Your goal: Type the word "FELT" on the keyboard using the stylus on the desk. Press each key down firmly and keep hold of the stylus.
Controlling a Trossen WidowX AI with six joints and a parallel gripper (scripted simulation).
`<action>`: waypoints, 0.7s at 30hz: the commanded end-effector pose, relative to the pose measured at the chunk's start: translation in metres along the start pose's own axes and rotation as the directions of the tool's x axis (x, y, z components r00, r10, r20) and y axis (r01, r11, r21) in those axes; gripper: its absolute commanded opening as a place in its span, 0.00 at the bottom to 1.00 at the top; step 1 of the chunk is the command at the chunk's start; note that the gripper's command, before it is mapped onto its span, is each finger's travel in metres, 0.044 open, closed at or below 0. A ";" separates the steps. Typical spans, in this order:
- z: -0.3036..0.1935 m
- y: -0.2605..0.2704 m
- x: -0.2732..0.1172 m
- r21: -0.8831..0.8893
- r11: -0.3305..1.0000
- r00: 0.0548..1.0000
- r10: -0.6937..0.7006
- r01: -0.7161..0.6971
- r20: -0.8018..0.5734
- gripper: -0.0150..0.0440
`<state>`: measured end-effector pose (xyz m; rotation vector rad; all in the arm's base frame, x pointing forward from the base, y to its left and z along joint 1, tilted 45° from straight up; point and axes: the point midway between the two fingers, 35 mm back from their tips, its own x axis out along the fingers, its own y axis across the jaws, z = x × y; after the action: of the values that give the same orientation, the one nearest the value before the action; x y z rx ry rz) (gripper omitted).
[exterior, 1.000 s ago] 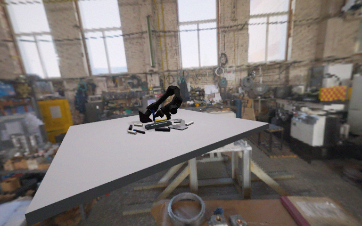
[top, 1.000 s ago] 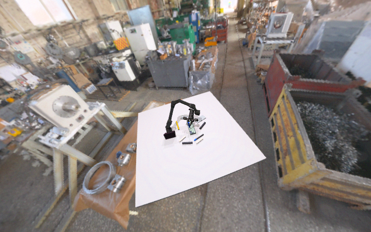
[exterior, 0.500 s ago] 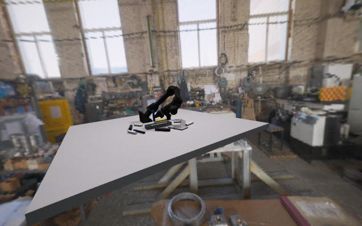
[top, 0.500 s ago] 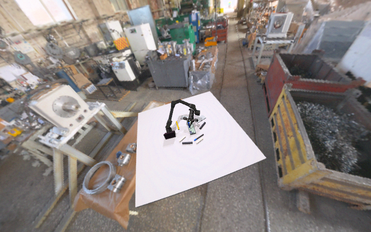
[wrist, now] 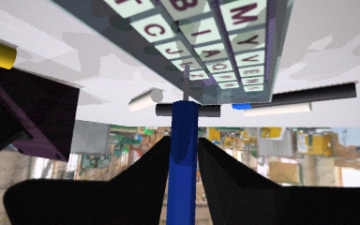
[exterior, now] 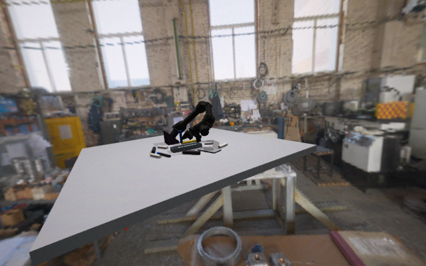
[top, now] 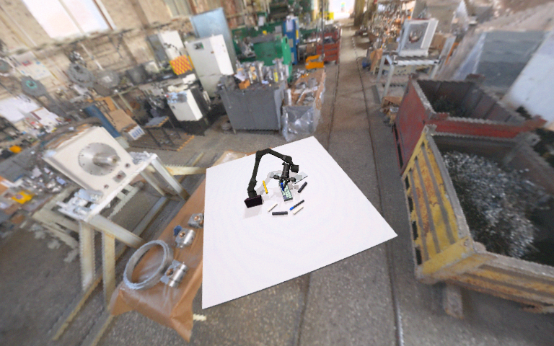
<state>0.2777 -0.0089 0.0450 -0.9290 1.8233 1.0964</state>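
My gripper is shut on the blue stylus, which points away from the fingers with its thin grey tip forward. The keyboard lies under the gripper, a dark block with pale letter keys. In the wrist view the grey tip overlaps the L key, between the J and Z keys. I cannot tell whether it touches the key or how far the key is pressed. E and F keys show to the right of the tip. The T key is not clearly readable.
A yellow stick lies beside the keyboard on the arm base side. A black cylinder lies on the other side. Beyond the keyboard's end are a blue-tipped black pen and white sticks.
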 end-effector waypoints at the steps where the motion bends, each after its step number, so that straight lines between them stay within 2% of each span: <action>1: 0.003 0.000 0.001 0.003 1.000 1.000 0.001 -0.001 0.002 0.39; 16: 0.003 0.000 0.001 0.003 1.000 1.000 0.001 -0.001 0.002 0.39; 21: -0.011 0.000 -0.007 0.003 1.000 1.000 0.000 0.000 0.002 0.39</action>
<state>0.2774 -0.0098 0.0463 -0.9214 1.8264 1.0941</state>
